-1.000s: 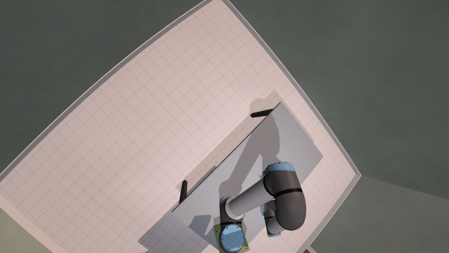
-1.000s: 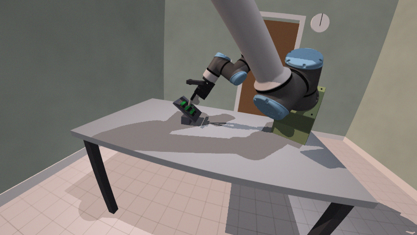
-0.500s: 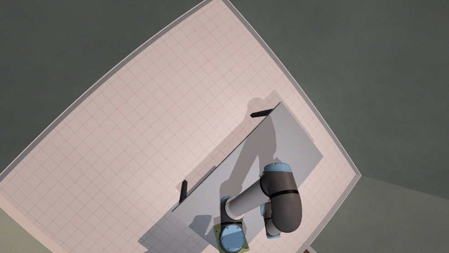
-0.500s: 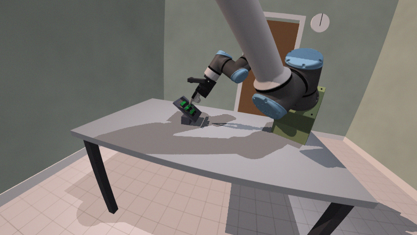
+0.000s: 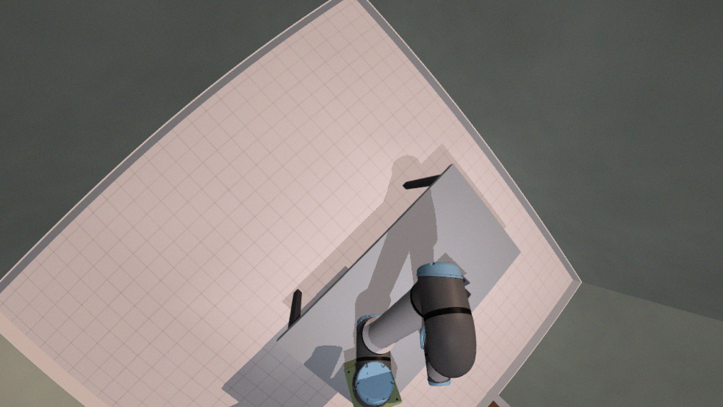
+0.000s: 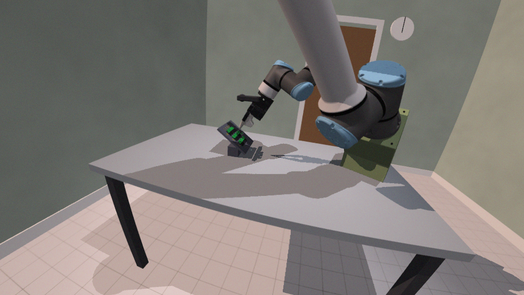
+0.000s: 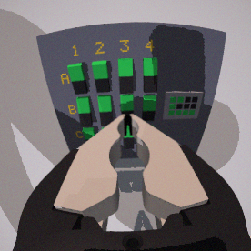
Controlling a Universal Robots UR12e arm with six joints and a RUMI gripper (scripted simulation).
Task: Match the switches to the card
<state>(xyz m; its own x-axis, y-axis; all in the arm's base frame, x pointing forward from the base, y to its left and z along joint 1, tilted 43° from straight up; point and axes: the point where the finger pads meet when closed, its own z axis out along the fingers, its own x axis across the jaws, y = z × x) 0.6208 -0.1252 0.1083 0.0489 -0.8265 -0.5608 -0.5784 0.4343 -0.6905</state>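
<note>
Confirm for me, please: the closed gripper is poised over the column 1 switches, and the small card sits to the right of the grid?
Not quite. In the wrist view the closed gripper points at the column 3 switch in row B, not column 1. The small card does sit to the right of the grid.
</note>
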